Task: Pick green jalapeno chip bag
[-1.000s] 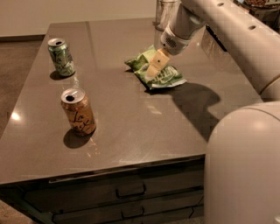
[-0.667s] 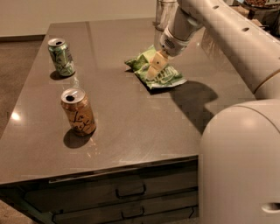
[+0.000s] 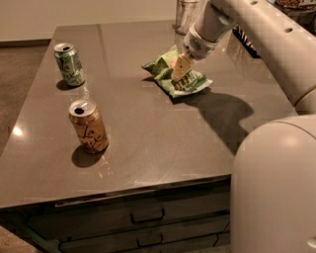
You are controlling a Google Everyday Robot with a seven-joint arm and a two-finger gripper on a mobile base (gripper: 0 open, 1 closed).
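The green jalapeno chip bag (image 3: 190, 84) lies crinkled on the grey table (image 3: 148, 133), in the far right part of the top. My gripper (image 3: 180, 69) reaches down from the upper right and sits right on top of the bag's middle, touching it. The gripper's pale tip covers part of the bag. The bag rests on the table surface.
A green soda can (image 3: 69, 64) stands at the far left. An orange-brown can (image 3: 89, 126) stands nearer the front left. A metal cup (image 3: 186, 15) stands at the back edge behind the bag. My arm and base (image 3: 276, 188) fill the right side. Drawers (image 3: 143, 217) run under the front edge.
The gripper has stayed on the chip bag with only a slight shift. The bag has bunched up and shifted slightly; both cans have not moved.
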